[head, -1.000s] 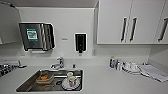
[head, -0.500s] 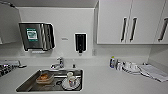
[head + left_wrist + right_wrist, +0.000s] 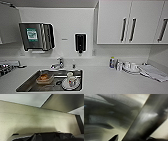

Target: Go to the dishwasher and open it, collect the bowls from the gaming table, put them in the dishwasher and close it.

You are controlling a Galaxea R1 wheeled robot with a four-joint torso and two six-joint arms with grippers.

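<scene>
A kitchenette wall fills the head view: white cabinets (image 3: 130, 22) above, a pale counter (image 3: 105, 80) below, the robot facing it square-on. Set into the counter is a steel sink (image 3: 27, 85) holding a cup (image 3: 72, 80) on a plate and a tub of something brown (image 3: 45, 78). The dishwasher sits somewhere under the counter edge, out of the camera's reach; the right wrist view catches a brushed-steel surface (image 3: 121, 112) close up, possibly its front. Whether the jaws are apart or together cannot be told. The risk: reaching low with no sight of the handle, an arm could knock the counter edge or grab a drawer instead.
</scene>
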